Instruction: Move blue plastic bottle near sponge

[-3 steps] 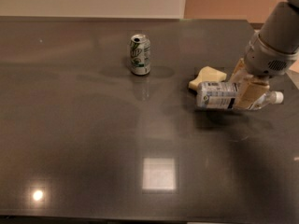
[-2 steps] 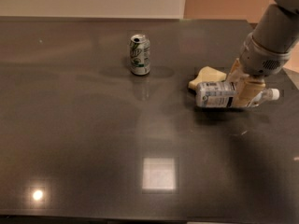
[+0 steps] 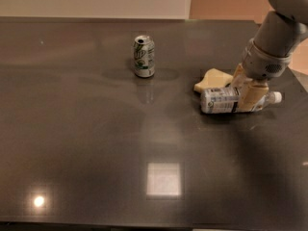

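Note:
The blue plastic bottle lies on its side on the dark table, white cap pointing right. Its left end is just below the pale yellow sponge, nearly touching it. My gripper comes down from the upper right and is opening around the bottle's middle, with one tan finger across its front. The bottle rests at table level.
A silver-green soda can stands upright to the left of the sponge, well apart from it. The dark glossy table reaches to the front edge. Its right edge is close behind my arm.
My gripper and the bottle have shifted slightly to the left, toward the sponge. The can and sponge have not moved.

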`<state>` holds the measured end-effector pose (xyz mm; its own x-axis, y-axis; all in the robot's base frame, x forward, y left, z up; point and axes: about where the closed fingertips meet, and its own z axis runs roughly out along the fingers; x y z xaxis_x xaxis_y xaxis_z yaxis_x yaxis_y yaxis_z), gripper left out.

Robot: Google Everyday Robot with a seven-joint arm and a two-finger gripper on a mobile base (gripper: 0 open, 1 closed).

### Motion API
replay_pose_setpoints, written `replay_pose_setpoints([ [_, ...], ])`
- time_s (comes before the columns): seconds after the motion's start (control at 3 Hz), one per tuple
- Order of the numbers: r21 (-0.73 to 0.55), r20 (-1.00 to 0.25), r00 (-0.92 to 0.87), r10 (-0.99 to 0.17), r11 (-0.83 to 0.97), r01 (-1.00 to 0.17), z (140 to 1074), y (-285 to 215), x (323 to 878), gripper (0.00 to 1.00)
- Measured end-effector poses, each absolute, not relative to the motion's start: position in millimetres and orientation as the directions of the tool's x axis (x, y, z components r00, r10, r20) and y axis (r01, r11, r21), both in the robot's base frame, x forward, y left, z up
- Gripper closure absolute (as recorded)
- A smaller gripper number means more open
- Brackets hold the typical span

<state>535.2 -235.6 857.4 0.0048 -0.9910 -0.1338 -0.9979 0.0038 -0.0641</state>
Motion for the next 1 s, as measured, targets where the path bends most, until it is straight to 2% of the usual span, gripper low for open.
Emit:
replay_pose_setpoints([
  [0.33, -0.064, -0.138, 0.018, -0.990, -0.009, -0.998, 853.9, -240.7, 536.1, 0.13],
  [0.67, -0.071, -0.140, 0.019, -0.990, -0.009, -0.997, 852.7, -239.4, 538.7, 0.00],
  [1.0, -0.071, -0.140, 0.019, -0.990, -0.009, -0.997, 852.7, -239.4, 538.7, 0.00],
])
